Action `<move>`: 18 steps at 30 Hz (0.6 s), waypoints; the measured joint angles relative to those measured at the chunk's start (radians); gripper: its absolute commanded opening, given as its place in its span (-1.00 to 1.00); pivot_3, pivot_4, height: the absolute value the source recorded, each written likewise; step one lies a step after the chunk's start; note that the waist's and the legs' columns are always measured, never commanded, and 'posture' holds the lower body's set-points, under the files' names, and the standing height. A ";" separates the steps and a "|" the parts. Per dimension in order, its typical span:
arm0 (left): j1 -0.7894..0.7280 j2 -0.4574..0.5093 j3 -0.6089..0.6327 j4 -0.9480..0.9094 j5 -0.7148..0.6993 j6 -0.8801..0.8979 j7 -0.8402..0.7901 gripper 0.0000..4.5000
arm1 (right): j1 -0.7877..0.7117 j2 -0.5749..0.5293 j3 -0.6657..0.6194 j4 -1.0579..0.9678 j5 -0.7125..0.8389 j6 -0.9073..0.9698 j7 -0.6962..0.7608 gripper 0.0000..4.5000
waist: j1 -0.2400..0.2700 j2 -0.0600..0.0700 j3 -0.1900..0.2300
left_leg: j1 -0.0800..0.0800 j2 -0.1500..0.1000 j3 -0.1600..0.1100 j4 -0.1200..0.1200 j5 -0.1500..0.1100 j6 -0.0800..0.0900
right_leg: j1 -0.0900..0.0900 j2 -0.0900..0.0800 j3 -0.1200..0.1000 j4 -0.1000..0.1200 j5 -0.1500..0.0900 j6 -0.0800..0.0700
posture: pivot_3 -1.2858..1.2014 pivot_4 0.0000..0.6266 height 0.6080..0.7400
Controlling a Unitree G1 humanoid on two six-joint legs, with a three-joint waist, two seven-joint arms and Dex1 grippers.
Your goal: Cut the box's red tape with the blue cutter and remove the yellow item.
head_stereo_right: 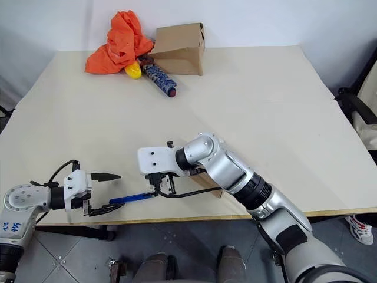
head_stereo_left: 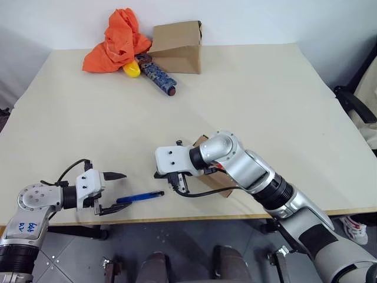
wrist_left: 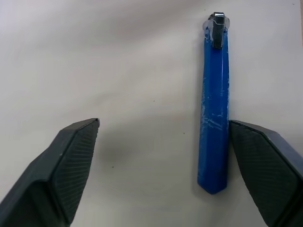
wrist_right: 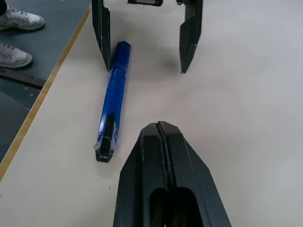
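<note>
Left gripper: two black wedge-shaped fingers with ribbed pads, spread wide, nothing held. It sits low over the table's near edge on a silver and white forearm reaching in from the left, fingers pointing toward the right. One finger lies against the butt end of the blue cutter; the other stands well clear on bare table.

Right gripper: black fingers pressed flat together, empty, hovering just beyond the cutter's dark tip. Its silver arm comes in from the lower right, bends at a rounded elbow, and turns the white wrist block toward the left.

Table: broad, smooth, pale cream top with a thin wood-coloured edge.

Larger carton: plain brown cardboard, at the far edge.

Orange cloth: crumpled heap, just left of that carton.

Box: small, brown cardboard, near the front edge, mostly hidden under the right forearm; only a bit of its red tape can be seen.

Patterned cylinder: blue-speckled, lying slantwise before the larger carton.

Blue cutter: slim, flat-sided blue body, scuffed, tapered butt, dark slider at the tip. Lies flat near the front edge, long axis roughly along that edge, tip toward the right gripper, butt toward the left.

Small yellow object: glossy, rounded, beside the cloth.
</note>
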 measured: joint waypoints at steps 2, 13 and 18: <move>-0.001 0.000 -0.001 -0.003 -0.005 0.011 -0.002 0.91 | 0.000 -0.004 0.000 -0.001 0.000 0.001 0.000 -1.00 | -0.001 0.000 0.000 | 0.000 0.000 0.000 0.000 0.000 0.000 | 0.000 0.000 0.000 0.000 0.000 0.000 | 0.03 -0.52 1.00; 0.043 0.016 -0.011 -0.099 -0.080 0.222 -0.050 -0.44 | 0.000 -0.006 -0.011 -0.004 0.005 0.014 -0.007 -1.00 | -0.004 0.000 0.000 | 0.000 0.000 0.000 -0.001 -0.001 0.000 | -0.001 0.000 0.000 -0.001 0.000 0.000 | 0.03 -0.52 1.00; 0.055 0.057 -0.005 -0.168 -0.163 0.488 -0.049 -0.99 | 0.000 -0.023 -0.038 -0.006 0.012 0.019 -0.006 -1.00 | -0.009 0.000 0.000 | 0.000 0.001 0.001 -0.003 -0.001 -0.001 | -0.002 0.000 0.000 -0.001 0.000 0.000 | 0.03 -0.52 1.00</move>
